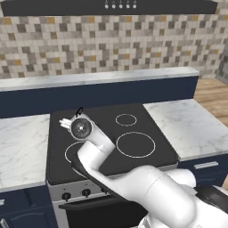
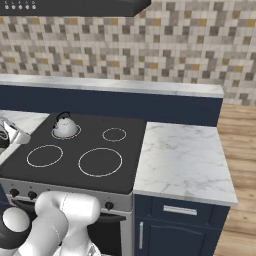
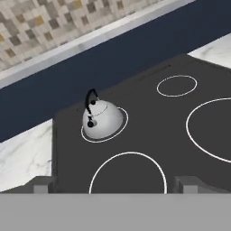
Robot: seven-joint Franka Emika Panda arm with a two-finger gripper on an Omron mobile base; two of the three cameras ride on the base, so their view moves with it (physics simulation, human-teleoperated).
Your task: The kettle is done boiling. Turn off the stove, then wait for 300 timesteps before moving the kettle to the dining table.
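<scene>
The small silver-grey kettle (image 2: 65, 128) with its thin black handle stands upright on the back left burner ring of the black stove (image 2: 131, 150). In the hand view the kettle (image 3: 102, 120) sits ahead, left of centre, on the stove (image 3: 149, 126). My gripper (image 3: 113, 185) is open with nothing between its fingers. It hovers over the front left burner, apart from the kettle. From the left base my hand (image 1: 67, 123) hides most of the kettle, and only its handle (image 1: 79, 111) shows above the stove (image 1: 149, 122). The gripper (image 2: 12, 134) shows at the left edge. The dining table is out of view.
Black knobs (image 1: 66, 195) line the steel front panel above the oven. Marble counters (image 2: 182, 160) flank the cooktop on both sides. A raised navy ledge with a marble top (image 1: 102, 78) runs behind it, below a tiled wall and a range hood (image 1: 111, 5). Wooden floor (image 2: 240, 130) lies to the right.
</scene>
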